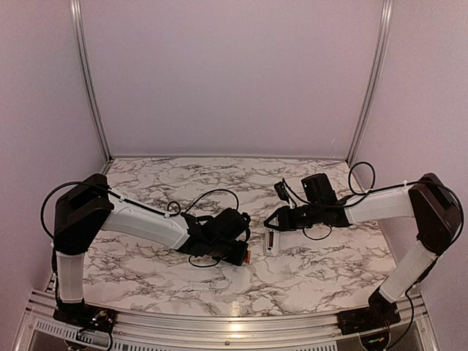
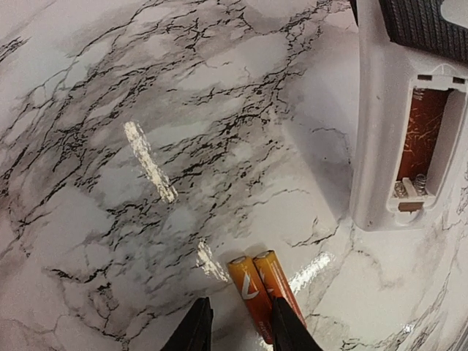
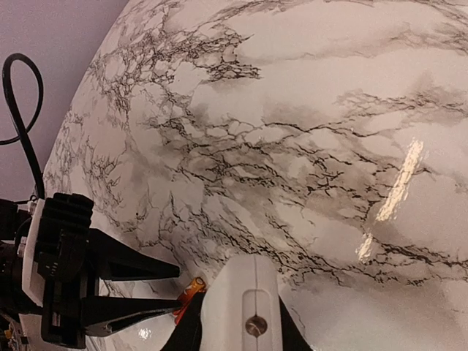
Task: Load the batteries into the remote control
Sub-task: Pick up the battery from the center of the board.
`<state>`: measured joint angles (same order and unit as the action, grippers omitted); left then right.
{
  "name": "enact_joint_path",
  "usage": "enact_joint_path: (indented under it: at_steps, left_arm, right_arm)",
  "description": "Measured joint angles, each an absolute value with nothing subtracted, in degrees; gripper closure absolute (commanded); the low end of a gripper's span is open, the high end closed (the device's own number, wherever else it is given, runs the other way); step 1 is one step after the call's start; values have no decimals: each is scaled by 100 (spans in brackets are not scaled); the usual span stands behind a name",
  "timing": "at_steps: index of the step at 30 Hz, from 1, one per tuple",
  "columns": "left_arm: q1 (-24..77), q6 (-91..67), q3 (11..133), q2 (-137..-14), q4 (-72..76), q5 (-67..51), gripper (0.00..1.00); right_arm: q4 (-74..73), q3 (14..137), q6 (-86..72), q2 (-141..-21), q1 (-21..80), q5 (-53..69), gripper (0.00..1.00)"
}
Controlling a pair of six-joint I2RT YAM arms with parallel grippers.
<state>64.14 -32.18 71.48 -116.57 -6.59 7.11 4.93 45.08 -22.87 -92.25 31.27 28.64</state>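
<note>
Two orange-red batteries (image 2: 252, 289) lie side by side on the marble table, just left of the remote control (image 2: 376, 146). The remote lies back up, and its open battery recess (image 2: 422, 135) shows springs at one end. My left gripper (image 2: 241, 333) hangs low over the batteries with its jaws partly open. One battery lies in the gap, and the right fingertip (image 2: 290, 329) covers the other. From above, the left gripper (image 1: 241, 251) is beside the batteries (image 1: 249, 257). My right gripper (image 3: 240, 333) is shut on the white remote control (image 3: 245, 292), holding one end (image 1: 272, 241).
The table (image 1: 146, 270) is white marble with dark veins, bounded by lilac walls and aluminium rails. Black cables loop over both arms near the middle. The left gripper's dark fingers (image 3: 124, 270) reach in close beside the remote in the right wrist view.
</note>
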Motion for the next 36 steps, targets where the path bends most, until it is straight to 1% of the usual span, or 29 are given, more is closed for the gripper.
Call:
enact_joint_path:
  at_steps: [6, 10, 22, 29, 36]
  left_arm:
    - [6453, -3221, 7354, -11784, -832, 768, 73]
    - [6477, -3212, 7575, -11913, -1063, 923, 77]
    - [6484, -3223, 7703, -11917, -1627, 1448, 100]
    - [6471, -3262, 7467, -11730, -1684, 1463, 100]
    - [6401, -3323, 6855, -11297, -1441, 1347, 100]
  right_arm:
    - [489, 4508, -2248, -9225, 3124, 2906, 100]
    - [486, 4508, -2246, -9225, 3122, 2908, 100]
    - [423, 4508, -2244, -9227, 3120, 2910, 100]
    - [416, 4508, -2246, -9227, 3120, 2939, 100]
    - [364, 4508, -2244, -9225, 3118, 2943, 100]
